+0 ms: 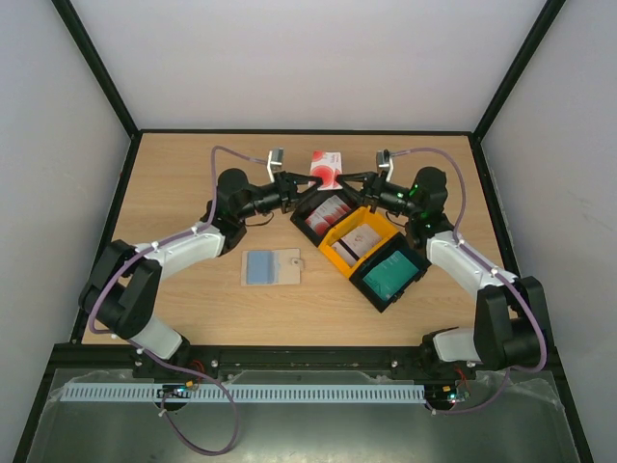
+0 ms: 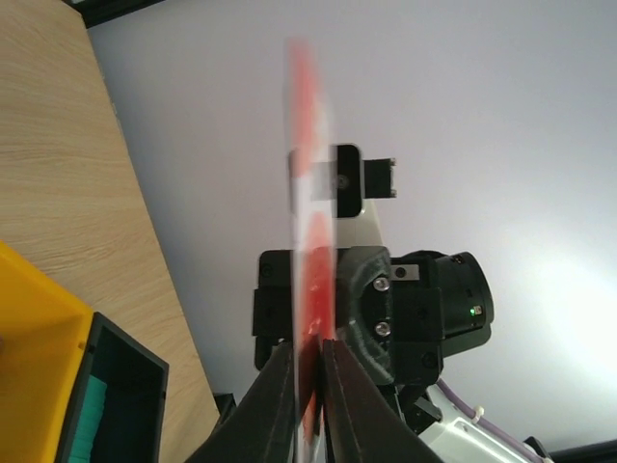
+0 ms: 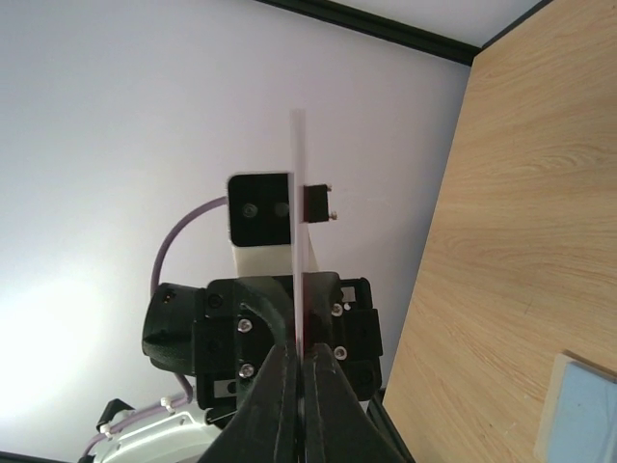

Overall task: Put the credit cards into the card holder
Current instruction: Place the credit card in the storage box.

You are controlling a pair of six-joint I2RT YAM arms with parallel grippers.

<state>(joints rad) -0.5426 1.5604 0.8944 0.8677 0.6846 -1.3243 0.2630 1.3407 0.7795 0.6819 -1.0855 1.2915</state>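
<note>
Near tray (image 1: 339,258), end effectors (image 1: 305,183) (image 1: 349,181) on card (image 1: 326,164)

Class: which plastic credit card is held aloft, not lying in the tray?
The red-and-white card, pinched by left gripper and right gripper; the others lie in the black-and-yellow tray.

Red-and-white credit card (image 1: 326,166) aloft, upright — beige card holder (image 1: 273,267) open, flat
</note>
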